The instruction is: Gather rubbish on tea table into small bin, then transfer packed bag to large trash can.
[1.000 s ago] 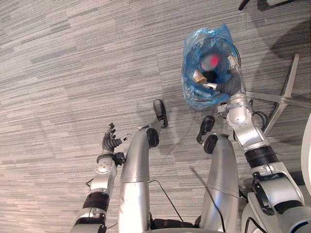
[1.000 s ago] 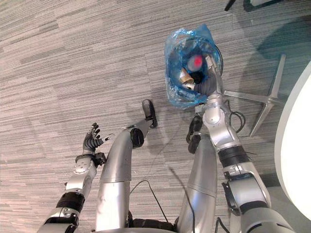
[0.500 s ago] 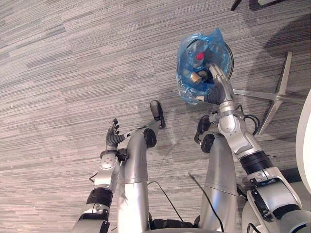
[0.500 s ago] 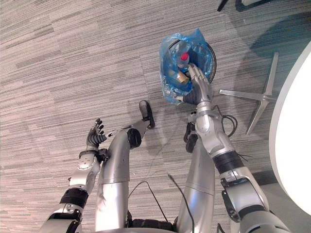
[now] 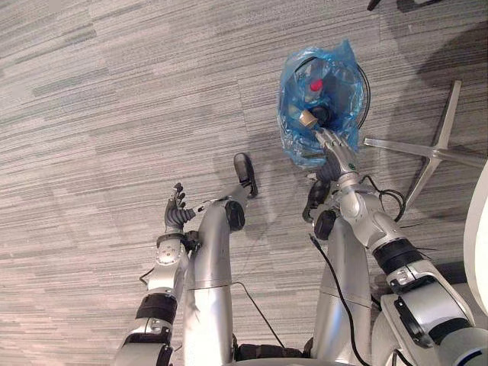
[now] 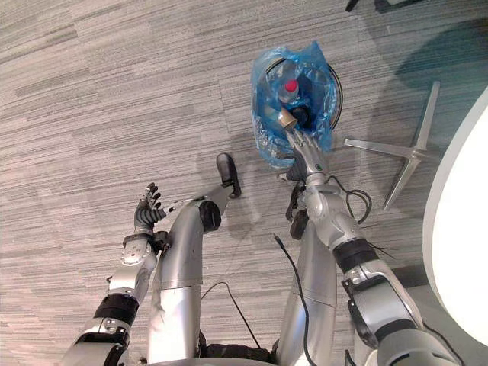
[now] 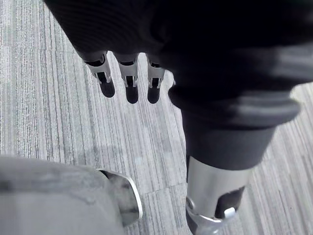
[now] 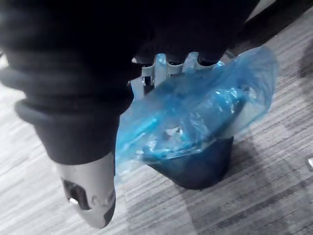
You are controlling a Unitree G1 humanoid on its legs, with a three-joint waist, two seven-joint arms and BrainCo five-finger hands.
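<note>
Grey striped carpet, upper right: right hand, fingers straight, touches the blue plastic bag lining the small dark bin; bag-removal step, so probably next pinch its rim.

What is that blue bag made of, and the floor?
The blue bag looks like thin, shiny plastic: crinkled and see-through. The floor looks like matte grey carpet with fine stripes, though I can't be sure.

Left arm: lowered at the robot's left side, forearm pointing forward. Left hand: fingers relaxed, slightly spread, not curled. Right arm: extended forward and inward, wrist in line with forearm. Right hand: fingers straight, thumb set apart.
</note>
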